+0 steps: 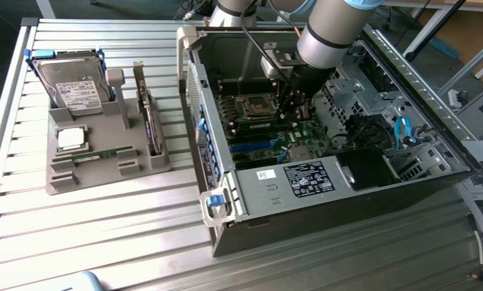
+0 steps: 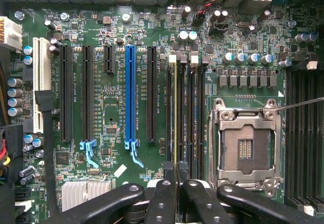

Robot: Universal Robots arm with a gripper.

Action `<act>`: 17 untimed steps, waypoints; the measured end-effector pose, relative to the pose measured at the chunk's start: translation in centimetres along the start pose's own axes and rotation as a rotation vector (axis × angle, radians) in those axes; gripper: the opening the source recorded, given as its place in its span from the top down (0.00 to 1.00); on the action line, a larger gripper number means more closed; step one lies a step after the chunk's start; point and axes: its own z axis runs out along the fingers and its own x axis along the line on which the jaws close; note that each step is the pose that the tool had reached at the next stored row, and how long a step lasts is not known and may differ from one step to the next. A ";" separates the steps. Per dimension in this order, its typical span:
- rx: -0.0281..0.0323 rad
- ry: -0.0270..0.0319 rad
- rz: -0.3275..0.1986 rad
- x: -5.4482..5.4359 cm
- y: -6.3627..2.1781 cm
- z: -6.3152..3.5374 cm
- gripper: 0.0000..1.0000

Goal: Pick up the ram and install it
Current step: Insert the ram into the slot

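Note:
My gripper [image 2: 175, 177] is shut on the ram [image 2: 175, 113], which I see edge-on as a thin yellow-green line between the fingers [image 2: 162, 198]. The ram stands upright over the row of black memory slots [image 2: 188, 113] beside the CPU socket [image 2: 245, 140], in line with the slot nearest the black expansion slots. I cannot tell whether it touches the slot. In the exterior view the gripper [image 1: 292, 109] reaches down inside the open computer case [image 1: 306, 176], just over the green motherboard [image 1: 266, 136].
A grey holder tray [image 1: 104, 167] at the exterior view's left carries a silver hard drive [image 1: 76, 85], a CPU chip [image 1: 71, 138], a dark expansion card [image 1: 148, 115] and another green stick [image 1: 100, 154]. Case walls, a drive cage [image 1: 387, 139] and cables surround the gripper.

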 end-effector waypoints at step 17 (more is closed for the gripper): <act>0.0117 -0.0003 -0.001 0.0 0.25 0.10 0.88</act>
